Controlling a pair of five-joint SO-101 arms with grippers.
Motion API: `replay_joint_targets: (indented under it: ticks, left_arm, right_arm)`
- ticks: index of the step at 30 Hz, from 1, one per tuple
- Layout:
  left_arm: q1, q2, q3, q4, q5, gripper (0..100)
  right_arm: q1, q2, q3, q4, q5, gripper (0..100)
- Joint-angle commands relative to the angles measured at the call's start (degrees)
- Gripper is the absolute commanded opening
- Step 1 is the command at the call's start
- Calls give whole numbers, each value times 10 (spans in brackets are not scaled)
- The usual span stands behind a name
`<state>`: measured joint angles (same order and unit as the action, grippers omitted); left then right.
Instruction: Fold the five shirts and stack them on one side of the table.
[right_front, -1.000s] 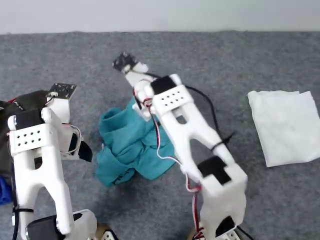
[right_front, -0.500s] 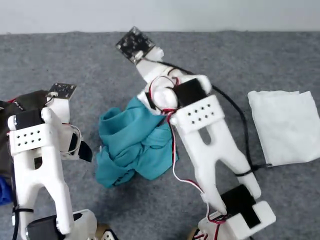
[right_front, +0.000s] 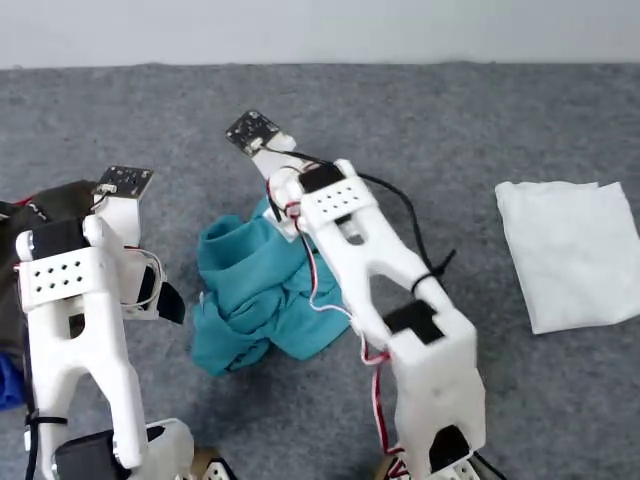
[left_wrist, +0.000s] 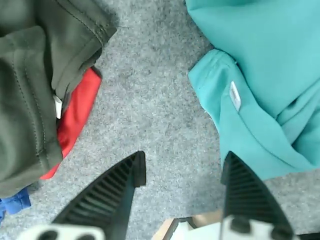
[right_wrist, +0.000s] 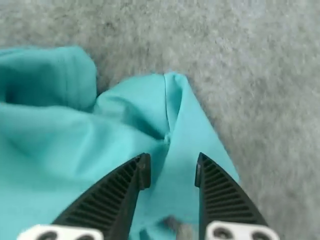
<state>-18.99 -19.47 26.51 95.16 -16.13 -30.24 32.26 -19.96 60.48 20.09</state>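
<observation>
A crumpled teal shirt (right_front: 255, 290) lies in the middle of the grey table. My right gripper (right_wrist: 171, 170) hovers open just above the teal shirt (right_wrist: 75, 145) near its far edge, with nothing between its fingers; in the high view the right gripper (right_front: 273, 205) sits at that edge under the arm. My left gripper (left_wrist: 182, 170) stands open over bare table between the teal shirt (left_wrist: 260, 75) and a pile of an olive shirt (left_wrist: 30, 75), a red shirt (left_wrist: 75, 117) and a blue shirt (left_wrist: 12, 202). A folded white shirt (right_front: 570, 250) lies at the right.
The olive shirt (right_front: 60, 200) and blue shirt (right_front: 8, 385) pile sits at the table's left edge beside the left arm (right_front: 75, 300). Grey table (right_front: 480, 120) runs open behind and between the teal and white shirts. A pale wall bounds the far side.
The right arm swung up and to the right, then came back down over the teal shirt's far edge. The left arm and the shirts have stayed put.
</observation>
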Motion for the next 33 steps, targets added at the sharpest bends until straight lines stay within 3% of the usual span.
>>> replay_joint_targets:
  ticks: [1,12,16,18,21,25,33]
  left_arm:
    - [2,-5,0,3,-5,247]
    - [2,-5,0,3,-5,247]
    - [2,-5,0,3,-5,247]
    - [2,-5,0,3,-5,247]
    - [2,-5,0,3,-5,247]
    - [2,-5,15,-1,-6,248]
    - [2,-5,15,-1,-6,248]
  right_arm:
    - [7,51,-116,30,2,166]
    - [73,189,-327,146,6,164]
    - [77,208,-363,163,31,76]
    - [75,212,-372,163,62,16]
    - [74,212,-372,163,96,18]
    - [75,199,-383,171,98,9]
    - [60,136,-515,282,99,10]
